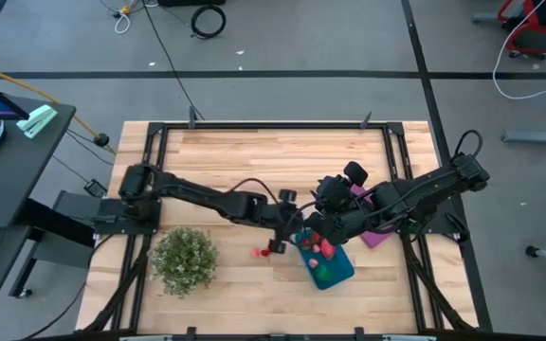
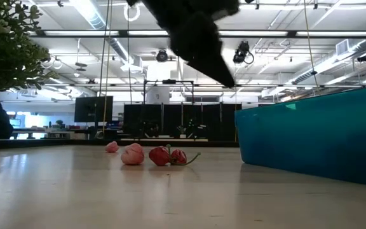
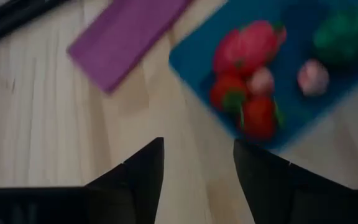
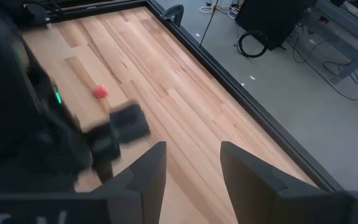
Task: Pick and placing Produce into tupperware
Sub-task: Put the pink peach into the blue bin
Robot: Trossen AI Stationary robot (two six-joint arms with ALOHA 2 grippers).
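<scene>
- Several produce pieces lay in the teal tupperware, lower right of centre; others sat left of it.
- Left gripper hovered open, empty, beside the tupperware.
- Right gripper was open, empty.

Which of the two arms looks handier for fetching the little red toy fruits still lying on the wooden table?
Probably the left. Its open, empty pincer hangs beside the teal-blue plastic container, on the side where the loose red toy fruits lie. The right pincer, also open, is beyond the container, farther from them.
</scene>
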